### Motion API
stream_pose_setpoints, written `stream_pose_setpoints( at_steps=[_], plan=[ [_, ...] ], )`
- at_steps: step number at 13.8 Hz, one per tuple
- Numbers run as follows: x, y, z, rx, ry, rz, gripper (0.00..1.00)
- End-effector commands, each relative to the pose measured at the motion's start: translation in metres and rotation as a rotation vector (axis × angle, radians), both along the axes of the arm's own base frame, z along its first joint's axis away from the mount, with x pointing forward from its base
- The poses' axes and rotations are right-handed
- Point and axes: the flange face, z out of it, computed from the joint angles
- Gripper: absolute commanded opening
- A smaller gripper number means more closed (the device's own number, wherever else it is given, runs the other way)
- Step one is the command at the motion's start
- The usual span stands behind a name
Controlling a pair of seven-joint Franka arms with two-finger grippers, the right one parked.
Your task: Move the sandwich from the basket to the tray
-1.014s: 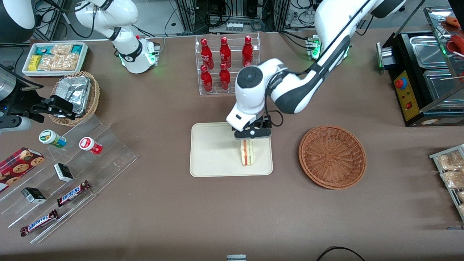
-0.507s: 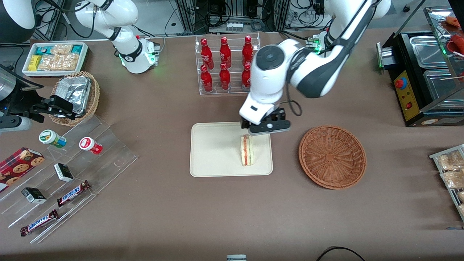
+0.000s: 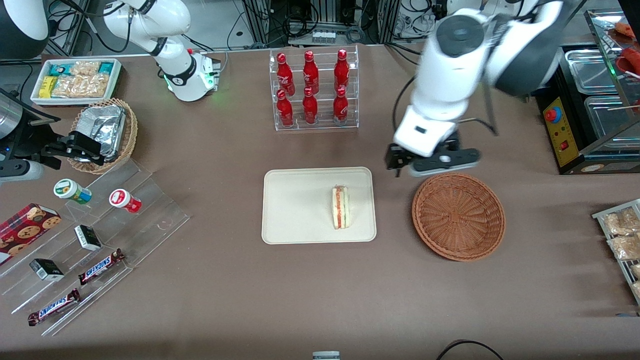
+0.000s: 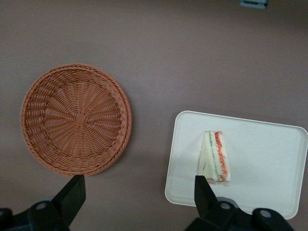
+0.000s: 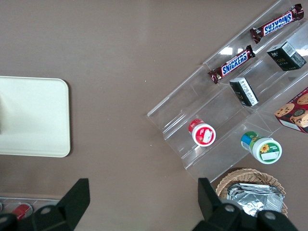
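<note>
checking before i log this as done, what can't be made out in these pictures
- Sandwich on the tray: its underside contact is hidden by the bread in both views.
- Tray: cut off by the frame edge in the right wrist view.

On the desk (image 3: 225,300) the tray (image 3: 295,210) sits at the centre, with the sandwich (image 3: 340,207) standing on it toward the edge nearest the basket (image 3: 458,216). The basket lies beside the tray, toward the working arm's end, apart from it. The gripper (image 3: 434,163) hangs raised, fingers spread wide, at about eleven o'clock from the basket. The bottle rack (image 3: 314,90) stands at twelve o'clock from the tray, farther from the camera.
</note>
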Motion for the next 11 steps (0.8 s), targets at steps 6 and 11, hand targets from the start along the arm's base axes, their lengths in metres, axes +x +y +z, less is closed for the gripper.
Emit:
stream_pose_setpoints(
  at_steps=[6,11],
  plan=[
    [0.035,0.144,0.047,-0.029,0.122,-0.11,1.0],
    [0.004,0.193,0.081,-0.001,0.191,-0.088,1.0]
  ],
)
